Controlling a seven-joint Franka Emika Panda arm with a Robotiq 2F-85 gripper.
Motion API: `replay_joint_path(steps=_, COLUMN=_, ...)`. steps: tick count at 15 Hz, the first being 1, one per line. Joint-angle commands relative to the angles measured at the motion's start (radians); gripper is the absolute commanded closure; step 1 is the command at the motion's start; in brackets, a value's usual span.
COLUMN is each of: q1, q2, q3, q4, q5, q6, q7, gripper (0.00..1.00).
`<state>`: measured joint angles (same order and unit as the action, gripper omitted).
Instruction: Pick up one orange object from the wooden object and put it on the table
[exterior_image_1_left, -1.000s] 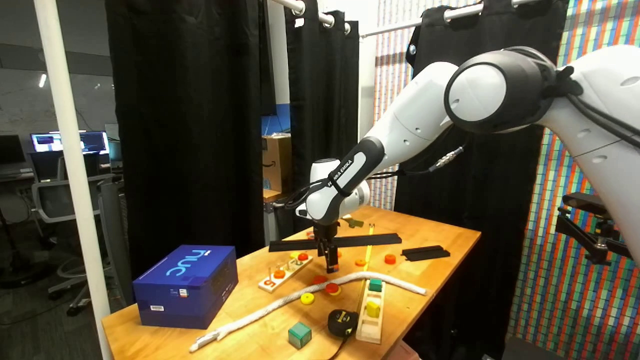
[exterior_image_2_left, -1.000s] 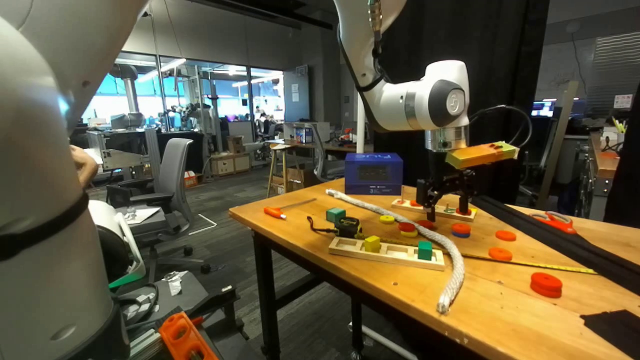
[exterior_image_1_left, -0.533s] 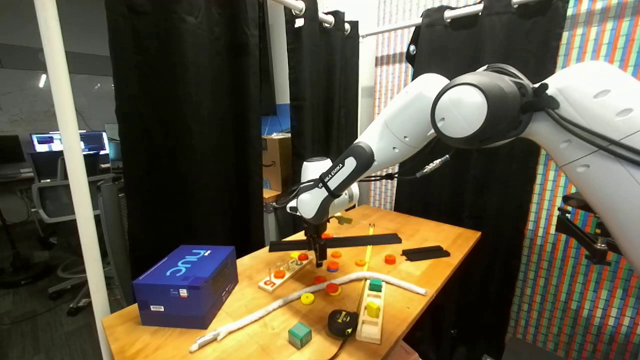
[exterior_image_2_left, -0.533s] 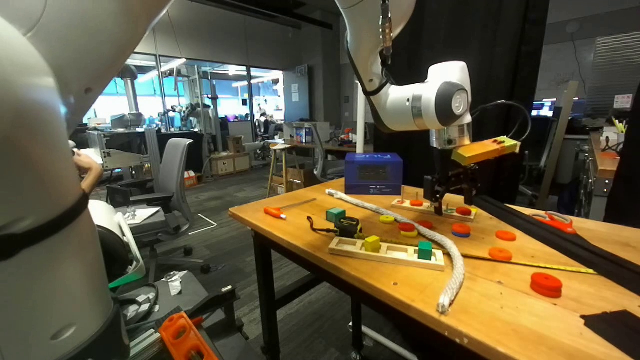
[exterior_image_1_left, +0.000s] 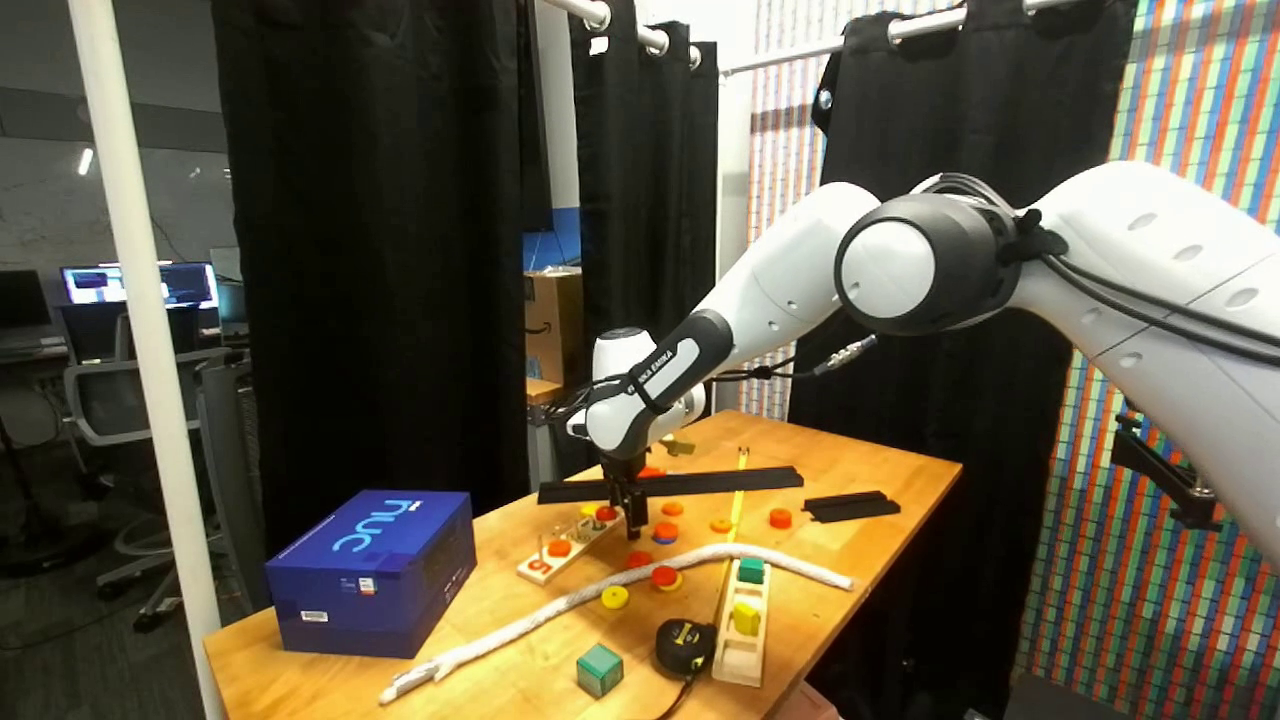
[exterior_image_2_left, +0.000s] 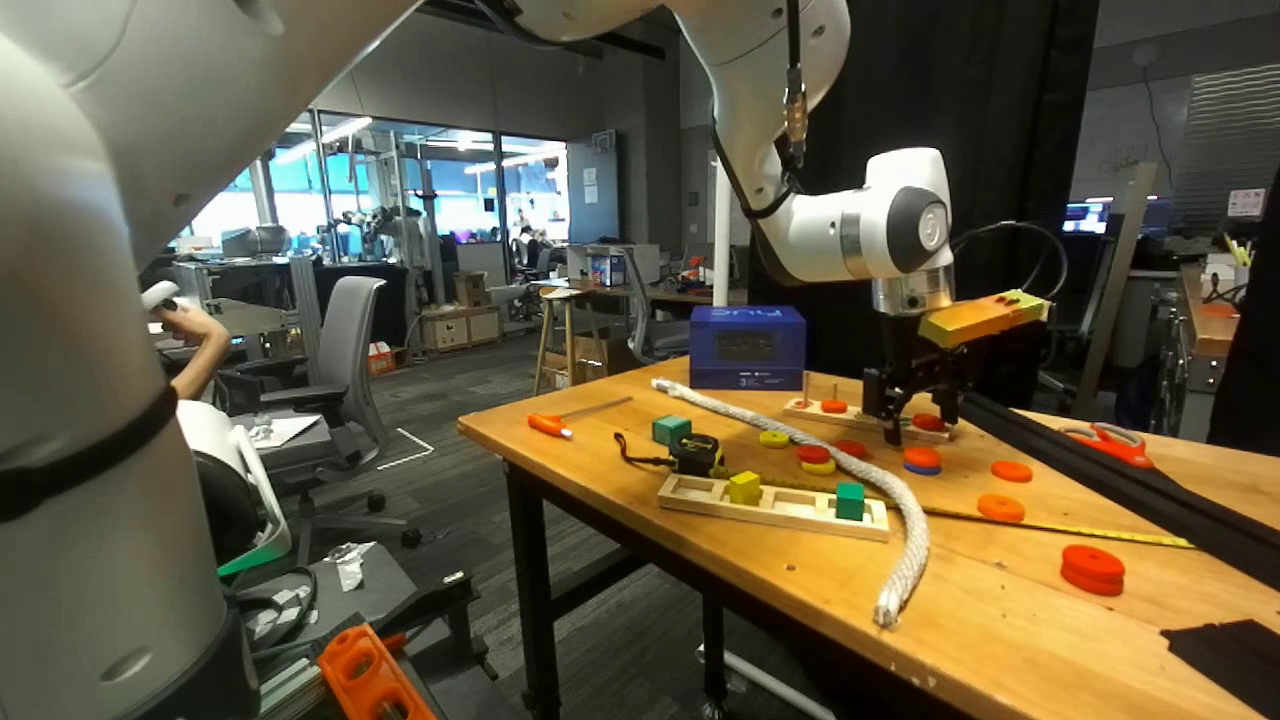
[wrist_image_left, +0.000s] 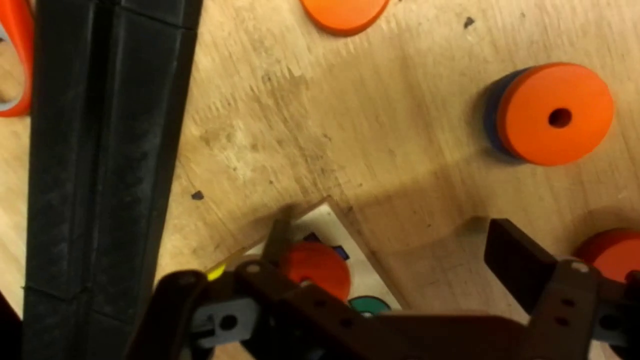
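The wooden board (exterior_image_1_left: 536, 570) lies on the table (exterior_image_1_left: 880, 462); it also shows in an exterior view (exterior_image_2_left: 862, 416) and the wrist view (wrist_image_left: 326, 220). Two orange discs sit on it: an orange disc (exterior_image_2_left: 833, 407) near its pegged end and a red-orange disc (exterior_image_2_left: 928, 422) at its opposite end. The red-orange disc also shows in the wrist view (wrist_image_left: 322, 272), partly covered by my left finger. My gripper (exterior_image_2_left: 919, 425) is open and empty, low over that end of the board. In the wrist view my gripper (wrist_image_left: 392, 245) has its fingers apart, the right one beyond the board's edge.
Several loose discs lie near, such as an orange disc on a blue one (wrist_image_left: 555, 115). A black strip (wrist_image_left: 105, 150) runs beside the board, with scissors (exterior_image_2_left: 1130, 452) behind. A white rope (exterior_image_2_left: 895, 500), block tray (exterior_image_2_left: 775, 522), tape measure (exterior_image_2_left: 697, 455) and blue box (exterior_image_1_left: 370, 575) share the table.
My gripper has moved from above the loose discs to the board's end with the red-orange disc, and has dropped slightly in the last half second. The discs have not moved.
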<state>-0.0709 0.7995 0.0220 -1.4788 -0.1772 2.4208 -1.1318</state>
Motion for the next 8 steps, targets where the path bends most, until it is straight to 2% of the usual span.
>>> replay_joint_path(steps=1, q1=0.0, q2=0.066, q3=0.0, q4=0.133, q5=-0.028, q6=-0.058, q7=-0.004, gripper=0.0)
replay_joint_path(steps=8, q1=-0.001, q2=0.132, q3=-0.005, q4=0.259, q5=-0.031, q6=-0.126, q7=-0.006, gripper=0.0)
